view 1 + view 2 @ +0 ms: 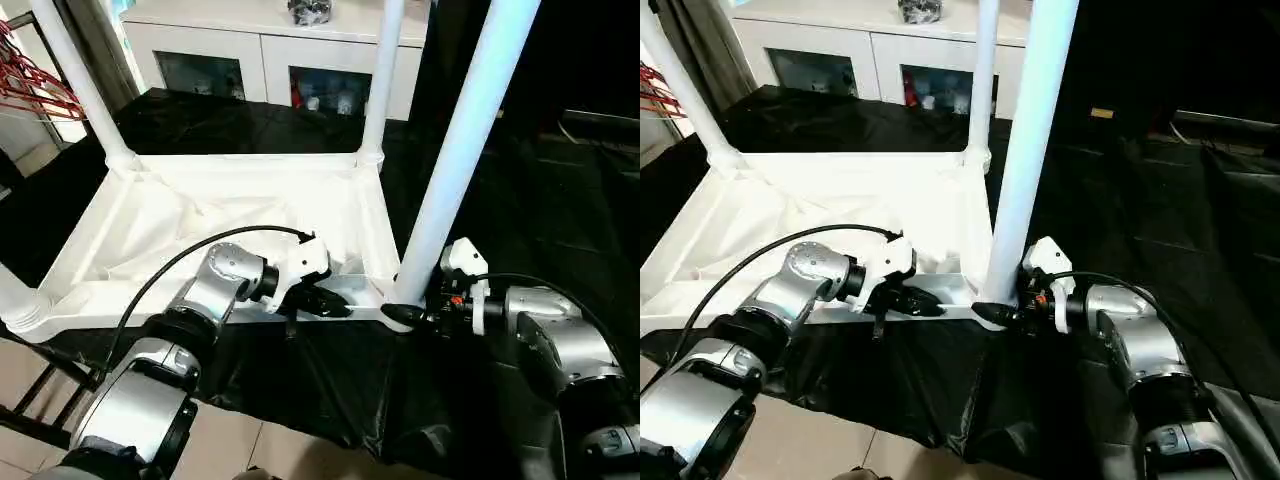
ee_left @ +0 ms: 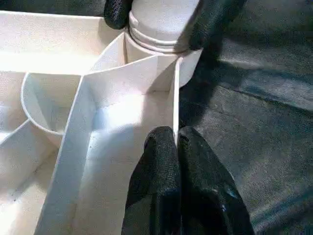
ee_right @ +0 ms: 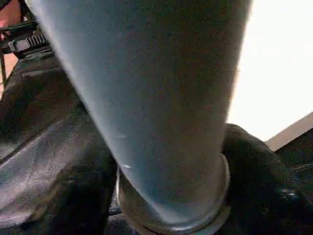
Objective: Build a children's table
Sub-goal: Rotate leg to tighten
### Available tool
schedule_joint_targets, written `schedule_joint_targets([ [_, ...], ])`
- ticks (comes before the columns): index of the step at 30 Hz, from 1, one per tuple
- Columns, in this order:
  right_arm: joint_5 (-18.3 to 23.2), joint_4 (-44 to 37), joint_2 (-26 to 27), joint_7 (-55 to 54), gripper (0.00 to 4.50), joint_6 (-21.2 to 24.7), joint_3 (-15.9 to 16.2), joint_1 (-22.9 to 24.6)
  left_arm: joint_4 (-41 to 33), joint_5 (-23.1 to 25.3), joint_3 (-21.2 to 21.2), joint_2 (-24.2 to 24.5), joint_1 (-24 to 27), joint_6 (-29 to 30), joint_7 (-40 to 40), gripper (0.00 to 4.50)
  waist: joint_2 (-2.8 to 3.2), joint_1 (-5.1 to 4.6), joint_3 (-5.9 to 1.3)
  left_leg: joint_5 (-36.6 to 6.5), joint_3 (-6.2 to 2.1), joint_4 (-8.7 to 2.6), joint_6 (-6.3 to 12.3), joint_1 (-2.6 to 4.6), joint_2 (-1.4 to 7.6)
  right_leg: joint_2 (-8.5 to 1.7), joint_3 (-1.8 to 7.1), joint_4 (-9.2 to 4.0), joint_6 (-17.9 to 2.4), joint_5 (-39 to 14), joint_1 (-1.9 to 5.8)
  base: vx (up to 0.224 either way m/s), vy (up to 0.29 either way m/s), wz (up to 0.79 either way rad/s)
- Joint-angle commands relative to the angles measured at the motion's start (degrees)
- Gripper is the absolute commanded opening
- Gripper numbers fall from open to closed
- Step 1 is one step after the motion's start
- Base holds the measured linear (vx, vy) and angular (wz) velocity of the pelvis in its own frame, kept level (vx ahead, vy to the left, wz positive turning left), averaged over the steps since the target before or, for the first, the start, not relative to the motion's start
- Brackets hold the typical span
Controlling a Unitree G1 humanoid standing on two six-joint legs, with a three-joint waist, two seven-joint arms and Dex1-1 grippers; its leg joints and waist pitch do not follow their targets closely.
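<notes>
Right gripper (image 1: 412, 316) clasps upright leg (image 1: 462, 150) at its socket; left gripper (image 1: 335, 305), closed, pinches tabletop (image 1: 150, 215) rim just beside.

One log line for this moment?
white plastic tabletop: upside down | near-right white tube leg: upright in socket | right gripper: straddling leg base | left gripper: shut at rim

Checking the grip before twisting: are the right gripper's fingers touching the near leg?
Touching. In the left wrist view, black fingers press both sides of the leg above its socket.

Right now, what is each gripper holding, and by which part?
The right gripper clasps the near-right leg at its base, by the corner socket. The left gripper, shut, pinches the tabletop's near rim.
</notes>
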Motion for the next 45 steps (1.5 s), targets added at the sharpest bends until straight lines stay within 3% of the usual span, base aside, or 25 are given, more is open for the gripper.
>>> schedule_joint_targets([
  [1, 0.62, -1.87, 1.28, 3.62, 2.81, 1.23, 3.88, 1.35, -2.04, -1.59, -0.3, -0.99, -0.41, -0.38, 0.56, 0.0, -0.8, 0.08, -3.45, -7.87, -2.01, -3.62, 5.32, 0.8, 4.66, -6.34, 3.14, -3.86, -14.05, -8.44, 2.53, 0.0, 0.0, 0.0],
  [8, 0.82, -2.63, 1.45, 3.27, 2.62, 2.08, 3.61, 1.71, -2.16, -1.49, -0.16, -1.14, -0.27, -0.11, 0.44, 0.0, -0.79, 0.21, -3.54, -7.55, -2.04, -3.63, 5.07, 0.87, 4.68, -6.3, 3.14, -3.76, -13.94, -7.85, 2.54, 0.0, 0.0, 0.0],
  [12, -0.51, 0.02, 4.27, -3.67, 2.61, -0.22, 1.71, 1.09, -1.32, -0.99, 0.66, -2.83, -0.59, 0.63, 5.11, 0.0, -0.76, 0.22, -3.43, -8.13, -2.03, -3.68, 4.72, 0.93, 4.69, -6.38, 3.13, -3.94, -13.91, -9.02, 2.4, 0.0, 0.0, 0.0],
  [15, -1.68, 2.26, 6.12, -8.68, 2.61, -0.56, 0.71, 0.22, -0.32, -0.21, 0.9, -3.95, -1.15, 1.26, 8.86, 0.0, -0.81, -0.13, -3.21, -10.21, -2.14, -3.92, 3.2, 1.01, 4.55, -6.37, 3.11, -4.4, -12.98, -13.54, 2.33, 0.0, 0.0, 0.0],
  [17, -3.78, 6.87, 9.53, -18.32, 2.61, -1.18, -0.75, -1.64, 2.12, 1.3, 1.18, -6.16, -2.56, 3.24, 16.31, 0.0, -0.64, -1.14, -2.71, -14.31, -2.33, -4.3, 1.11, 1.48, 4.42, -6.39, 3.11, -5.07, -12.31, -19.67, 1.76, 0.0, 0.0, 0.0],
  [18, -4.92, 9.25, 11.49, -24.14, 2.61, -1.11, -1.46, -2.67, 3.4, 1.86, 1.64, -7.71, -3.43, 4.37, 21.12, 0.0, -0.77, -1.37, -2.74, -15.16, -2.51, -4.35, 0.65, 1.61, 4.3, -6.44, 3.04, -5.35, -11.68, -21.6, 1.97, 0.0, 0.0, 0.0],
  [21, -6.68, 13.01, 15.32, -34.38, 2.61, -1.03, -2.44, -4.41, 4.9, 2.08, 2.28, -10.88, -4.57, 5.99, 27.24, 0.0, -0.62, -2.07, -2.71, -16.18, -2.65, -4.59, -0.55, 1.82, 4.34, -6.33, 3.29, -5.58, -10.94, -22.21, 1.67, 0.0, 0.0, 0.0],
  [25, -7.43, 15.65, 18.75, -42.27, 2.61, -1.44, -3.73, -6.14, 4.94, 2.62, 1.63, -13.13, -4.54, 5.76, 29.47, 0.0, -0.77, -2.57, -3.06, -13.65, -2.44, -4.29, 1.3, 1.22, 3.96, -6.33, 3.45, -5.2, -11.63, -17.29, 2.21, 0.0, 0.0, 0.0],
  [27, -7.58, 16.41, 20.08, -43.41, 2.61, -3.1, -4.25, -6.84, 4.9, 2.88, 1.06, -13.73, -4.37, 4.79, 29.16, 0.0, -0.74, -2.56, -3.11, -12.3, -2.33, -4.18, 2.13, 1.16, 3.96, -6.31, 3.47, -5.1, -11.88, -15.58, 2.21, 0.0, 0.0, 0.0],
  [28, -6.97, 16.2, 20.18, -41.84, 2.61, -3.58, -4.53, -6.87, 4.95, 2.95, 0.95, -13.63, -4.35, 4.43, 28.91, 0.0, -0.42, -2.53, -3.19, -11.74, -2.29, -4.11, 2.38, 1.12, 3.98, -6.34, 3.5, -5.0, -12.11, -14.42, 2.19, 0.0, 0.0, 0.0],
  [29, -6.46, 16.05, 20.21, -40.7, 2.61, -3.76, -4.74, -6.88, 4.99, 3.01, 0.9, -13.54, -4.35, 4.21, 28.76, 0.0, -0.6, -2.5, -3.25, -11.34, -2.24, -4.07, 2.89, 1.09, 3.98, -6.21, 3.43, -4.89, -12.32, -13.0, 2.33, 0.0, 0.0, 0.0],
  [30, -6.11, 16.02, 20.19, -40.04, 3.17, -3.85, -4.87, -6.89, 5.08, 3.06, 0.89, -13.51, -4.38, 4.14, 28.81, 0.0, -0.6, -2.5, -3.26, -11.06, -2.21, -4.05, 3.07, 1.05, 4.0, -6.22, 3.45, -4.8, -12.52, -12.32, 2.36, 0.0, 0.0, 0.0],
  [35, -6.1, 15.12, 16.85, -35.71, 3.66, -5.03, -4.12, -6.92, 3.4, 2.18, 0.32, -10.71, -2.8, 0.27, 21.12, 0.0, -0.62, -2.5, -3.31, -10.59, -2.25, -4.08, 3.8, 0.91, 4.16, -6.21, 3.34, -4.52, -13.21, -10.83, 2.56, 0.0, 0.0, 0.0],
  [40, -6.7, 14.63, 12.98, -29.45, 3.66, -8.16, -2.69, -6.55, 1.14, 0.86, -0.27, -8.02, -1.12, -0.59, 15.03, 0.0, -0.86, -2.13, -3.49, -7.99, -1.96, -3.71, 5.36, 0.64, 4.34, -6.25, 3.31, -3.77, -14.54, -5.86, 2.73, 0.0, 0.0, 0.0],
  [42, -6.48, 13.76, 11.36, -25.14, 3.66, -9.48, -2.45, -5.9, 1.05, 0.62, -0.2, -6.95, -0.87, -1.11, 13.34, 0.0, -0.73, -2.04, -3.48, -7.75, -1.93, -3.64, 5.81, 0.58, 4.33, -6.25, 3.16, -3.79, -14.76, -5.9, 2.74, 0.0, 0.0, 0.0],
  [43, -5.94, 12.73, 10.22, -21.83, 3.66, -9.0, -2.19, -5.33, 1.03, 0.34, -0.07, -6.37, -0.74, -1.31, 12.12, 0.0, -1.09, -1.95, -3.35, -8.08, -1.86, -3.62, 5.97, 0.59, 4.32, -6.19, 3.16, -3.87, -14.64, -6.94, 2.72, 0.0, 0.0, 0.0],
  [45, -5.16, 10.9, 8.71, -17.35, 3.66, -8.74, -1.58, -4.29, 0.97, 0.03, 0.02, -5.66, -0.62, -1.65, 10.5, 0.0, -0.99, -1.64, -3.31, -8.55, -1.89, -3.65, 6.22, 0.58, 4.46, -6.21, 3.14, -3.96, -14.12, -8.57, 2.76, 0.0, 0.0, 0.0],
])
